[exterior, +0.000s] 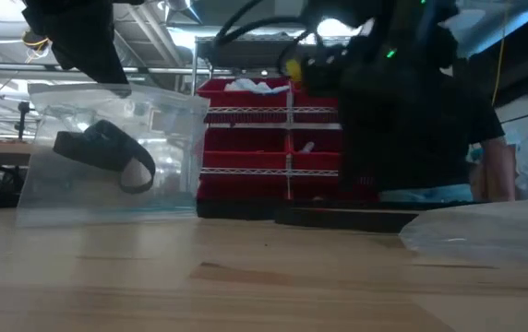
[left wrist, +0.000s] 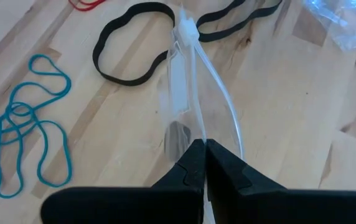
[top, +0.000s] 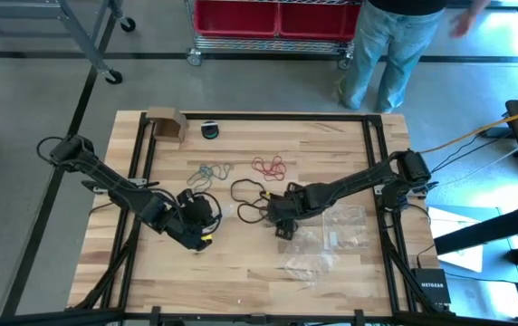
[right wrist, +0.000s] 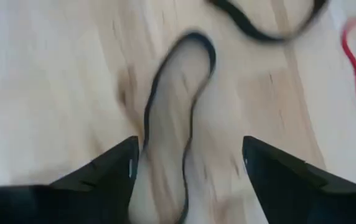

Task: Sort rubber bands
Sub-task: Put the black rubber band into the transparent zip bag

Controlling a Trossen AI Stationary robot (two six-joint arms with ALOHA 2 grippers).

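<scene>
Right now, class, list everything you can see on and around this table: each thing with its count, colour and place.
black rubber bands: several, black, table middle
red rubber bands: cluster, red, far middle
teal rubber bands: cluster, teal, left of the red ones
clear bags: a few, clear, near right
held bag: one, clear, in left gripper
cardboard box: one, brown, far left corner
round object: one, dark, beside box
person: one, jeans, beyond table
left gripper: fingers shut on bag
right gripper: fingers open over a black band
</scene>
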